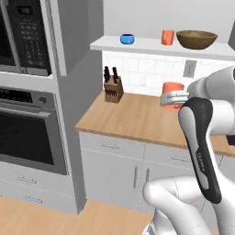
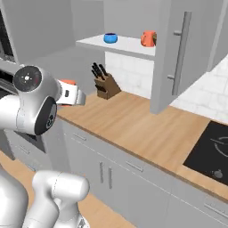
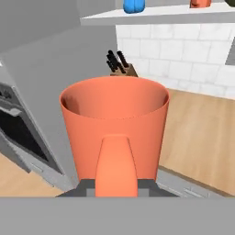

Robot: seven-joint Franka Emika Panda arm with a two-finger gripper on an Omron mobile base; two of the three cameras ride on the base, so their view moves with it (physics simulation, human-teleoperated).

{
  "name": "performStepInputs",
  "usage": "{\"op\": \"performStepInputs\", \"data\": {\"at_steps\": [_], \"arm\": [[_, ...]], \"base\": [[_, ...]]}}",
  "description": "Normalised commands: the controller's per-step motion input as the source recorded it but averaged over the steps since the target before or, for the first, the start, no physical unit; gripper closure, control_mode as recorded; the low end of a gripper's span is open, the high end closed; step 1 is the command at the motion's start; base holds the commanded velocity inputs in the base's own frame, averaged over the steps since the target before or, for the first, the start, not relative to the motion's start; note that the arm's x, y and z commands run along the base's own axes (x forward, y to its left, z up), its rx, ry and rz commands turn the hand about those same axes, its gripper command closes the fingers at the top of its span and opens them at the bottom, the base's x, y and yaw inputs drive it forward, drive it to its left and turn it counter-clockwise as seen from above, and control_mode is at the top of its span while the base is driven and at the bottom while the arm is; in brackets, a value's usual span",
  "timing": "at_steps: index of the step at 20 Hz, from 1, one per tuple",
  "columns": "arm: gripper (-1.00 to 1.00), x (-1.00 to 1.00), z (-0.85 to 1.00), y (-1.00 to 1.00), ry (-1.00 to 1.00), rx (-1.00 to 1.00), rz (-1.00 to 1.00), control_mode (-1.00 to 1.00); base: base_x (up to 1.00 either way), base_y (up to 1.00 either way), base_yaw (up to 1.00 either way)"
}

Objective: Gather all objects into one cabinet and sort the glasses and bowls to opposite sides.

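Note:
My gripper (image 1: 171,97) is shut on an orange cup (image 1: 173,91), holding it upright above the wooden counter (image 1: 133,114), below the cabinet shelf (image 1: 151,46). The held cup (image 3: 114,128) is close in the hand view, its open mouth up. Part of the held cup (image 2: 67,83) peeks out behind my arm in the right base view. On the white shelf stand the small blue bowl (image 1: 127,39) at the left, the second orange cup (image 1: 168,37) further right, and the wide wooden bowl (image 1: 196,39) just beside it. The blue bowl (image 2: 110,38) and shelf cup (image 2: 148,38) stand apart.
A knife block (image 1: 113,88) sits on the counter by the tiled wall, left of the held cup. The grey cabinet door (image 2: 178,53) hangs open over the counter. An oven (image 1: 27,128) and microwave (image 1: 25,36) fill the left wall. A black cooktop (image 2: 213,147) lies far right.

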Motion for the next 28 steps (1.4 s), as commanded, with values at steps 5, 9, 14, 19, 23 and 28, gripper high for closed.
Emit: {"op": "performStepInputs", "data": {"at_steps": [5, 9, 14, 19, 23, 28], "arm": [[1.0, 0.0, 0.0, 0.0, 0.0, 0.0, 0.0, 1.0], [1.0, 0.0, 0.0, 0.0, 0.0, 0.0, 0.0, 1.0], [1.0, 0.0, 0.0, 0.0, 0.0, 0.0, 0.0, 1.0], [1.0, 0.0, 0.0, 0.0, 0.0, 0.0, 0.0, 1.0], [1.0, 0.0, 0.0, 0.0, 0.0, 0.0, 0.0, 1.0], [1.0, 0.0, 0.0, 0.0, 0.0, 0.0, 0.0, 1.0]], "base": [[0.57, 0.53, -0.53], [0.33, 0.45, -0.5], [0.28, 0.35, -0.5], [0.27, 0.19, -0.45], [0.26, 0.35, -0.25], [0.29, 0.59, -0.01]]}}
